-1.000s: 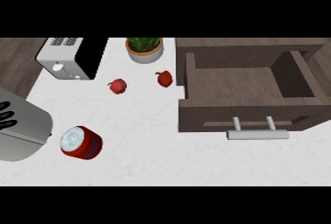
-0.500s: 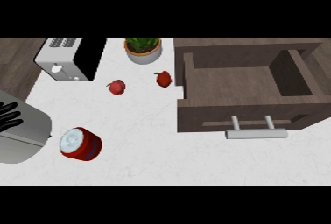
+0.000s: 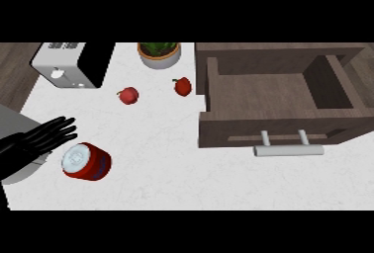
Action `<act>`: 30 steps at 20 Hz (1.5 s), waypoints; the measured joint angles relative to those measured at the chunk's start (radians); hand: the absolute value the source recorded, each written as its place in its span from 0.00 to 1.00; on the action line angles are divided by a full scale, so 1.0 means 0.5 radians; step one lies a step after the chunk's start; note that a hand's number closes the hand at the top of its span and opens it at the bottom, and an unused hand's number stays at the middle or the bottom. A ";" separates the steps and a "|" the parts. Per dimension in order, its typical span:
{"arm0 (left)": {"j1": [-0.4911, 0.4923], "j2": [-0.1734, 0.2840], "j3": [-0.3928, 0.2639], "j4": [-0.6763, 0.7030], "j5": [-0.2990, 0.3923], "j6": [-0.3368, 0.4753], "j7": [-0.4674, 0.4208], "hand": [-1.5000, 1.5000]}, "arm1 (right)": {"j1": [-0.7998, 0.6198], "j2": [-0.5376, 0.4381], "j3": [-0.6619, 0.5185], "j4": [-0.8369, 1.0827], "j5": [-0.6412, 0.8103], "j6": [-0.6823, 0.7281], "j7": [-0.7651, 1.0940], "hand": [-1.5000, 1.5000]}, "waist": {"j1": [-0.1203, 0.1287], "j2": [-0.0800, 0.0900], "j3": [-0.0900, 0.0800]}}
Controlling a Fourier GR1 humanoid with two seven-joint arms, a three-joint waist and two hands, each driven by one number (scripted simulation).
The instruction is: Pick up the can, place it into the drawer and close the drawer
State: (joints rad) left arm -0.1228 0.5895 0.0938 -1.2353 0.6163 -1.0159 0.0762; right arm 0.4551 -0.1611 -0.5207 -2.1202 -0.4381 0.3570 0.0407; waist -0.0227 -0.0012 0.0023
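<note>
A: Left edge first. What was the left hand (image 3: pixel 40 139) doing?

B: It came in from the left edge with fingers straight and spread, holding nothing. Fingertips were just beside the can (image 3: pixel 86 161), at its upper left; contact could not be confirmed.

A: Can position?

B: On the counter (image 3: pixel 182 173), lower left, upright so the pale lid faced up, red wall toward the right. Well apart from the drawer (image 3: pixel 281 106).

A: Handling estimate?

B: Judged rigid, smooth metal wall, probably slippery, likely to roll if nudged. Weight not determinable. Best hold judged to be across the red wall, thumb opposing fingers, clear of the lid rim.

A: Surface and room?

B: White marbled counter, flat. Toaster (image 3: pixel 71 64) at upper left, two small red fruits (image 3: pixel 128 95) mid-top, potted plant (image 3: pixel 159 53) behind them. The path from can to drawer ran below the fruits with nothing lying on it. The drawer stood open at right, interior bare, bar handle (image 3: pixel 288 150) on its front.

A: Right hand?

B: Not visible.
</note>
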 measured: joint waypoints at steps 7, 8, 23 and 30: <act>-0.230 -0.164 0.099 0.492 -0.633 0.006 -0.375 0.00 | 0.013 0.051 -0.052 -0.001 0.010 0.072 -0.016 0.00 | 0.005 0.008 -0.008; -0.254 -0.168 0.103 0.558 -0.707 0.015 -0.433 0.00 | 0.007 0.038 -0.074 0.012 0.000 0.083 -0.015 0.00 | 0.005 0.009 -0.008; -0.438 -0.218 -0.084 1.199 -1.286 0.289 -1.011 0.00 | 0.065 0.081 -0.161 -0.097 -0.092 0.170 0.059 0.00 | -0.018 0.018 -0.012; -0.480 -0.262 -0.181 1.344 -1.356 0.383 -1.146 0.00 | 0.069 0.066 -0.199 -0.166 -0.176 0.151 0.155 0.00 | -0.015 0.014 -0.008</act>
State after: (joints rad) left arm -0.3628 0.4587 0.0033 -0.5635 -0.0615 -0.8246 -0.4969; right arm 0.4895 -0.1283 -0.6200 -2.2030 -0.5261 0.4326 0.1183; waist -0.0303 0.0059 -0.0015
